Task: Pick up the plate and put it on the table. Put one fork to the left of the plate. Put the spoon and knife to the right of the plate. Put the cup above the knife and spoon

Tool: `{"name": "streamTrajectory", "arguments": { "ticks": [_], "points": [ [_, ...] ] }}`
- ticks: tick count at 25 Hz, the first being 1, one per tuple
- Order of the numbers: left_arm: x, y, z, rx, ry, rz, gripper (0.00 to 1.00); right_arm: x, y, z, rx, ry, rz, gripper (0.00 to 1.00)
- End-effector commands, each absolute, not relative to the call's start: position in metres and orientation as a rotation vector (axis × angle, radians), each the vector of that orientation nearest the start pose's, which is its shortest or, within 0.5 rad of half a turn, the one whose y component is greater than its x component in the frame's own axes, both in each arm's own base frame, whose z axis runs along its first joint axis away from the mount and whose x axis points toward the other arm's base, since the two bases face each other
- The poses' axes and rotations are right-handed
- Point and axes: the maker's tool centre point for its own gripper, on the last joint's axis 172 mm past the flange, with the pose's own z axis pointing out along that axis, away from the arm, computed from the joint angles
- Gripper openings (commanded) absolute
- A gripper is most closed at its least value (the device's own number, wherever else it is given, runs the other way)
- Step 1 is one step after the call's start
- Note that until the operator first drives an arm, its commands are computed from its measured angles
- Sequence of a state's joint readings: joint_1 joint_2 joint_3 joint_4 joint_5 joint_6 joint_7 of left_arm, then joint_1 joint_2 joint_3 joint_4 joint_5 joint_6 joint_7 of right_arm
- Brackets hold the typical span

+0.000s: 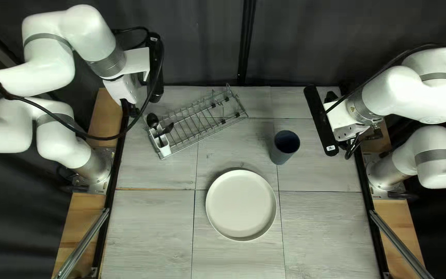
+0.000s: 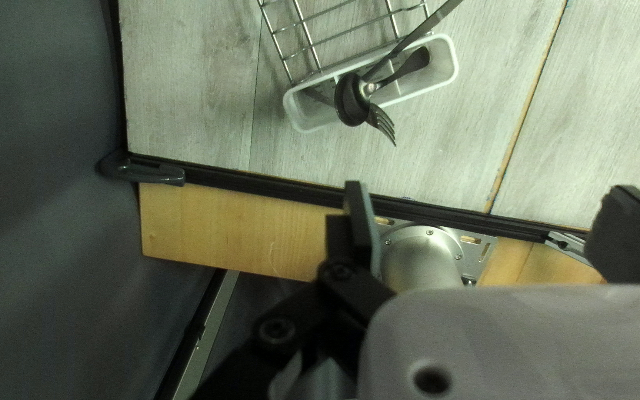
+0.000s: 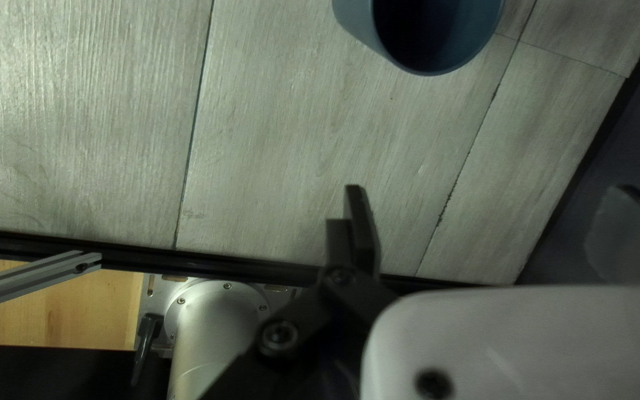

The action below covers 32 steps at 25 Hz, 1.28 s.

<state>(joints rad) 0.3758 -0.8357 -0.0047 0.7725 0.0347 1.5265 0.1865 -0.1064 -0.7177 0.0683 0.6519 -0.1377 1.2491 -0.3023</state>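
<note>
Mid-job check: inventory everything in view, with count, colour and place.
plate: one, off-white, on the table
cup: one, dark blue, upright beyond the plate
rack: one, silver, table's far side
caddy: one, white, at the rack's end
spoon, fork: one each identifiable, dark, in the caddy; other utensils' count unclear
table: one, grey
curtain: dark, behind the table
boards: wooden, both sides
arms: two, white, left and right
left gripper, right gripper: one each, black, jaws apart
</note>
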Motion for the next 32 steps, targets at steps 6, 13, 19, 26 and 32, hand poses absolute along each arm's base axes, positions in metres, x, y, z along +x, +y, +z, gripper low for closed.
{"name": "streamTrajectory", "arguments": {
  "ticks": [6,13,19,26,32],
  "points": [
    [0.232,0.108,0.326,-3.090,-0.319,-0.109,1.00,0.304,-0.048,0.275,-3.301,-0.475,-0.142,1.00],
    [0.207,0.169,0.290,-3.118,-0.422,-0.099,1.00,0.304,-0.048,0.275,-3.301,-0.475,-0.142,1.00],
    [0.209,0.170,0.252,-3.127,-0.474,-0.067,1.00,0.304,-0.048,0.275,-3.301,-0.475,-0.142,1.00],
    [0.211,0.166,0.222,-3.113,-0.582,-0.072,1.00,0.304,-0.048,0.275,-3.301,-0.475,-0.142,1.00],
    [0.223,0.164,0.200,-3.101,-0.686,-0.064,1.00,0.304,-0.048,0.275,-3.301,-0.475,-0.142,1.00]
  ]
}}
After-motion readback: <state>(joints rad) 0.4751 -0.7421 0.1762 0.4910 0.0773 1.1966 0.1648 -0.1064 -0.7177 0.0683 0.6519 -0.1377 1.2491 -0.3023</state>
